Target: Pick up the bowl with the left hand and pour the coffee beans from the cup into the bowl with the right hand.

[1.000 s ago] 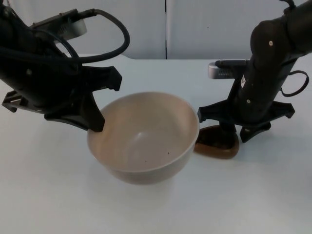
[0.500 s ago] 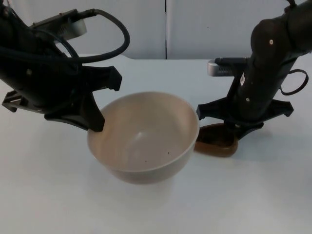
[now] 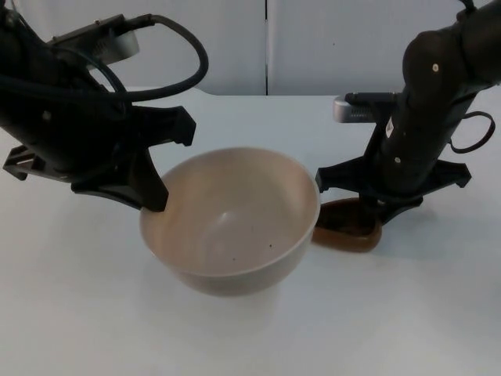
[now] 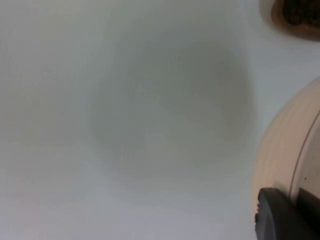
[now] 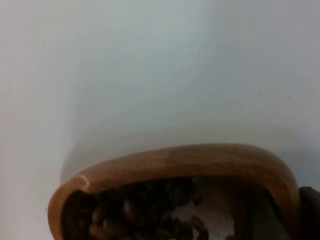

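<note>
Bowl point(image 3: 231, 222): cream, deep, held off the table point(image 3: 70, 313) by its rim at the robot's left side; inside bare apart from a few dark specks. In the left wrist view its ribbed outer wall point(image 4: 285, 150) curves beside the black fingertip.

Left gripper point(image 3: 153, 200): fingers closed on the bowl's rim, one inside, one outside. Left arm comes down from the upper corner, wrist tilted toward the middle of the table.

Cup point(image 3: 348, 225): brown wooden vessel just beside the bowl on its right, low at the table. The right wrist view shows its curved wooden rim point(image 5: 180, 160) with coffee beans point(image 5: 125, 215) heaped inside.

Right gripper point(image 3: 368, 207): directly over the cup, at its rim; its fingers have closed on the cup. Right arm stands steep above it, wrist pointing down.

Step in hand, as judged: securing the cup before the pour. It calls for a firm hold on the rim, a level lift so no beans spill, then a slow tip over the bowl's centre while the left arm keeps the bowl steady.
</note>
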